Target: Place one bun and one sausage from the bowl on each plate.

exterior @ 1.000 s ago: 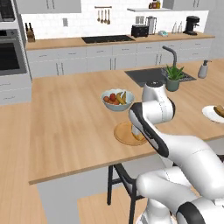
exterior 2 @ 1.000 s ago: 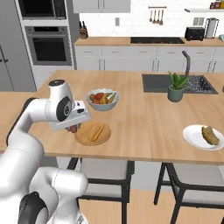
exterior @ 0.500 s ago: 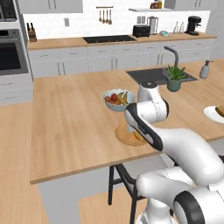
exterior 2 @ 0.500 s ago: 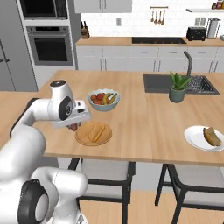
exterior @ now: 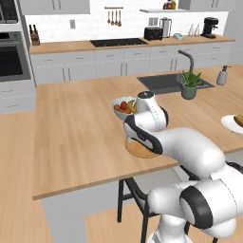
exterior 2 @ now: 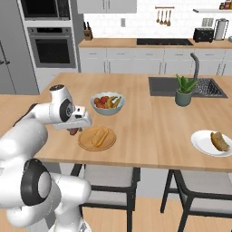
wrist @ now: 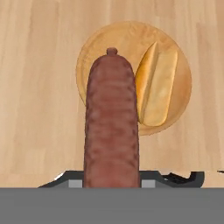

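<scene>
Clamped in my tool [exterior 2: 72, 130] is a reddish-brown sausage [wrist: 112, 127], running up the middle of the hand view above the tan wooden plate [wrist: 89, 52]. On that plate, right of the sausage, lies a yellow-orange bun [wrist: 157, 87]. At the right edge of the right base view, a white plate [exterior 2: 201, 144] carries the brown bun [exterior 2: 219, 141] on my worktop [exterior 2: 149, 122].

I stand in a home kitchen: grey cabinets [exterior 2: 120, 59], built-in black oven [exterior 2: 52, 46], black sink with faucet [exterior 2: 195, 86], 1 long wooden island counter [exterior 2: 149, 122].
</scene>
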Motion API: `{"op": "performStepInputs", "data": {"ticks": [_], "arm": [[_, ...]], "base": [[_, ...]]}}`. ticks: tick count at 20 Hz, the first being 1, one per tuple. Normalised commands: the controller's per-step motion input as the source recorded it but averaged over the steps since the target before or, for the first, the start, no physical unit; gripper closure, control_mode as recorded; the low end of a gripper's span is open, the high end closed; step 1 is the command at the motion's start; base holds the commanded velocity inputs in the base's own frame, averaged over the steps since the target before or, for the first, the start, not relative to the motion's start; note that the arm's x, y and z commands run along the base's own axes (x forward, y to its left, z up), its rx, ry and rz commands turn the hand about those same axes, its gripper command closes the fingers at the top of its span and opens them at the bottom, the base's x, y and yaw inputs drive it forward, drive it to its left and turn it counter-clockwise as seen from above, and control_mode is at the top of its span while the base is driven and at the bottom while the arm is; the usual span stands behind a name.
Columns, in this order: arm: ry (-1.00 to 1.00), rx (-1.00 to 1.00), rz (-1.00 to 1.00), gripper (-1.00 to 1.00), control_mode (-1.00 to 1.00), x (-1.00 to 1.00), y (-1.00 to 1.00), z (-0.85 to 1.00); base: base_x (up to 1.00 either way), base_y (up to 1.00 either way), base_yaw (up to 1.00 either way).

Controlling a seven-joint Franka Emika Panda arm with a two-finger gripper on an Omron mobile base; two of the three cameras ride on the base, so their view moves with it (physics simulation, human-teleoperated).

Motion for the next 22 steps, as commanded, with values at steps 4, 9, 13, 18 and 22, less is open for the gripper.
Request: {"op": "performStepInputs", "data": {"ticks": [4,9,13,18,22], "arm": [[0.02,0.02,-0.15,1.00,-1.00,0.11,-0.24,-0.34],[0.06,0.00,-0.14,1.00,-1.00,0.36,0.03,-0.41],[0.04,0.00,-0.13,1.00,-1.00,0.38,0.03,-0.22],[0.01,0.00,-0.05,1.00,-1.00,0.30,0.00,-0.29],[0.00,0.00,0.00,1.00,-1.00,0.03,0.02,-0.17]], "base": [[0.00,0.00,0.00],[0.00,0.00,0.00],[0.00,0.00,0.00],[0.00,0.00,0.00],[0.00,0.00,0.00]]}}
